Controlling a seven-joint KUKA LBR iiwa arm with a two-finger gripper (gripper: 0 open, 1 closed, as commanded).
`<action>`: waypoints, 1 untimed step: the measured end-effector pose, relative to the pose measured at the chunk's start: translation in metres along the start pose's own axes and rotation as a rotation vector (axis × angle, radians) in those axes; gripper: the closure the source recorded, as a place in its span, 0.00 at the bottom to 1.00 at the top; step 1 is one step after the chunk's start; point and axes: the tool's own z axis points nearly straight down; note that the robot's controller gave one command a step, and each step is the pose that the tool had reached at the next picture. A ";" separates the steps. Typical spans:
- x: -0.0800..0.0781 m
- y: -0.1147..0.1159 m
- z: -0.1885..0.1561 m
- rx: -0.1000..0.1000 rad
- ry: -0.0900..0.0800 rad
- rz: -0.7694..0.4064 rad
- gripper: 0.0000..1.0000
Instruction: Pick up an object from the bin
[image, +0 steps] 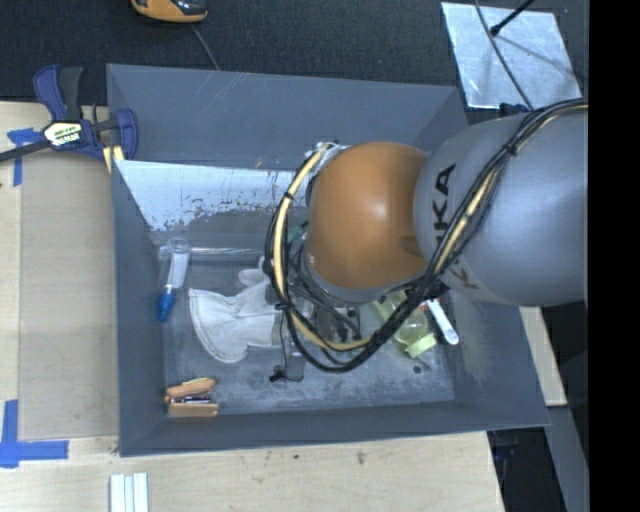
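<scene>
gripper (288, 366) is low near the bin floor, lower centre of frame, mostly hidden under the orange cover (365, 215) and cables (300, 330). Can't tell if it's open or closed, and nothing visibly held. Nearest thing is the crumpled white cloth (228, 320), just left of the gripper, centre-left of the bin (130, 300); its right edge looks to be touching or just beside the tool. My read: it's light, soft and floppy, won't slip, will drape and may drag when lifted. Best hold is a raised fold near its middle, not a flat edge. Further out: clear tube with blue tip (172, 285) at the cloth's upper left, brown clip (190, 397) in the lower-left corner, well apart. Right of the gripper, a yellow-green thing (418, 343) and a white marker (441, 326), partly under the arm (515, 210).
</scene>
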 end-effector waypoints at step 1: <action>0.000 0.000 0.000 0.000 0.000 0.000 0.00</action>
